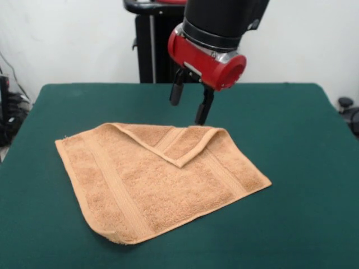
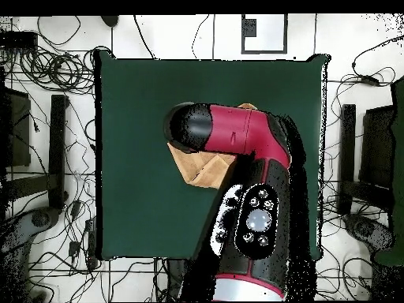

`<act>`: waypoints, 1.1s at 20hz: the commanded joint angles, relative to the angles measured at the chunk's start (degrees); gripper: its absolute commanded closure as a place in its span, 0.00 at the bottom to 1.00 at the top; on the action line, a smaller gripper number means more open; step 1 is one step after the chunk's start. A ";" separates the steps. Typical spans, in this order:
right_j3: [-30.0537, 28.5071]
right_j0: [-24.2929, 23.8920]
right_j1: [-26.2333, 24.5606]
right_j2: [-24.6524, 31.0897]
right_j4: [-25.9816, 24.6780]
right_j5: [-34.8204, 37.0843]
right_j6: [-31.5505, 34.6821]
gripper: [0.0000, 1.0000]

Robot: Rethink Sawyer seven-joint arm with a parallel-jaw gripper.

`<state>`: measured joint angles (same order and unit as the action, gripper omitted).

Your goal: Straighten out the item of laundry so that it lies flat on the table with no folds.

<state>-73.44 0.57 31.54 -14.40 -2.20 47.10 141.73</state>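
Claw (image 1: 191,103) open, tilted above towel (image 1: 157,182)

green table (image 1: 291,168), partly folded towel (image 1: 151,185)

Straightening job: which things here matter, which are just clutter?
Job:
- towel, far corner folded over onto itself
- green table
- gripper, fingers open, hanging above the fold

Lying about:
- cables on the floor round the table
- black stand behind the table
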 commanded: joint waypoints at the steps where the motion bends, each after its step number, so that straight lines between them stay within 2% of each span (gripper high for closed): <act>1: -8.62 -0.92 -1.64 4.70 1.76 5.76 2.49 0.00; 11: -14.89 -1.47 -1.16 6.54 5.05 1.49 4.57 0.00; 22: -17.03 -0.63 -2.12 7.36 8.02 -2.75 7.29 0.00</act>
<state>-82.14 -1.40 32.53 -14.01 2.34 47.07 141.73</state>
